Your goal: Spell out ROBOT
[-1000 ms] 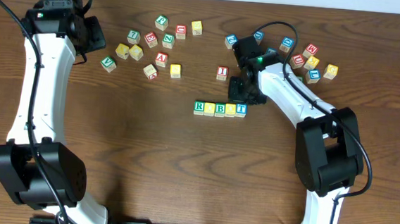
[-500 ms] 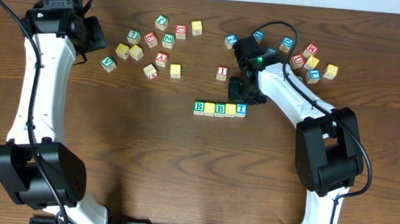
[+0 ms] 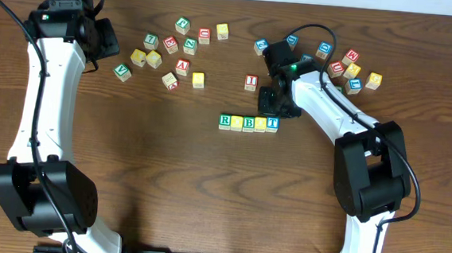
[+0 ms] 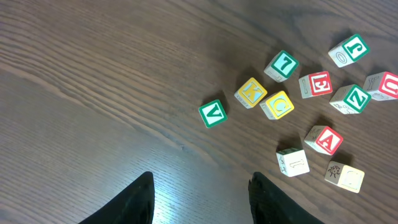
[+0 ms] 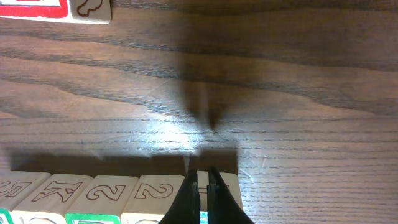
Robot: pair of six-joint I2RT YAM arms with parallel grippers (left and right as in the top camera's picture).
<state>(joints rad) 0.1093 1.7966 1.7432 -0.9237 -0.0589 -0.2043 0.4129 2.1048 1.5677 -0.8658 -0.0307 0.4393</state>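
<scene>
- The right hand (image 5: 202,180) has its two fingers pressed together with nothing between them. It is poised low over the right end of the row of blocks (image 5: 112,193).
- With the fingers together it can push but not pick up. My guess is that it is there to square up the end of the line, not to fetch another piece.
- From overhead, the row sits mid-surface just below that hand, with five blocks touching side by side. They are an R block (image 3: 225,120), a yellow one, a B, another yellow one, and a T block (image 3: 272,123) nearest the hand. The letters on the yellow two are too small to read, though their places fit the two Os.
- If they are Os, the word looks laid out and only tidying is left.
- The row lies on a bare stretch of the surface (image 3: 206,189), well apart from the loose blocks (image 3: 172,47), probably so the word reads cleanly.
- The left hand (image 4: 200,196) hangs far off at the top left with its fingers spread and empty. It is near a green V block (image 4: 212,112) and keeps out of the way.
</scene>
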